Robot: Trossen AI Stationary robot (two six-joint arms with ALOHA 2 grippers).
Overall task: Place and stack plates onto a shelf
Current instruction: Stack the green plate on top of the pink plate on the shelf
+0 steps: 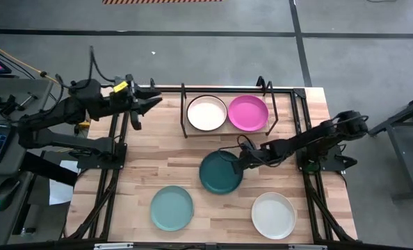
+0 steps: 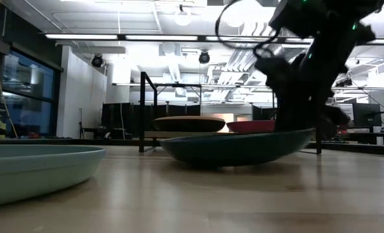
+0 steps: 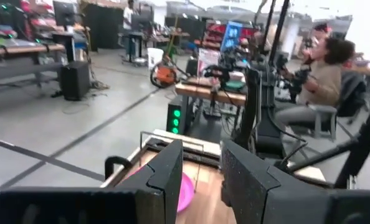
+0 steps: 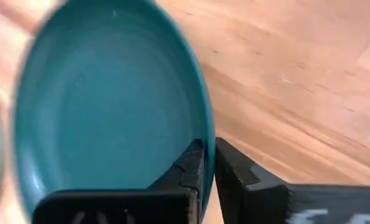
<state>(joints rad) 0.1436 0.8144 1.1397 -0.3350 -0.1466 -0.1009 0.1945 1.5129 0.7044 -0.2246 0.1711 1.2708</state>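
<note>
Nearest the front edge of the wooden desk [image 1: 165, 163] lie two round matte plates not yet handled: the light teal plate [image 1: 172, 207] and, to its right, the white plate [image 1: 274, 214]. Just behind them, mid-desk, the right hand [image 1: 238, 164] pinches the near rim of the round, shallow dark teal plate [image 1: 220, 172], one finger inside the rim and one outside. In the low view that plate sits tilted, its gripped side raised and its far side apparently touching the wood.

The step in hand looks like lifting this plate toward the shelf [image 1: 227, 130], the low black wire rack at the back of the desk, which already carries a pale plate [image 1: 206, 112] on its left and a magenta plate [image 1: 248, 112] on its right. A rim pinch gives little hold, so raise slowly, keep the plate near level, clear the rack's upright end bars, and lower it centred on one resting plate before letting go.

The left hand [image 1: 153, 101] waits off the desk's far left corner, fingers slightly apart and holding nothing.
</note>
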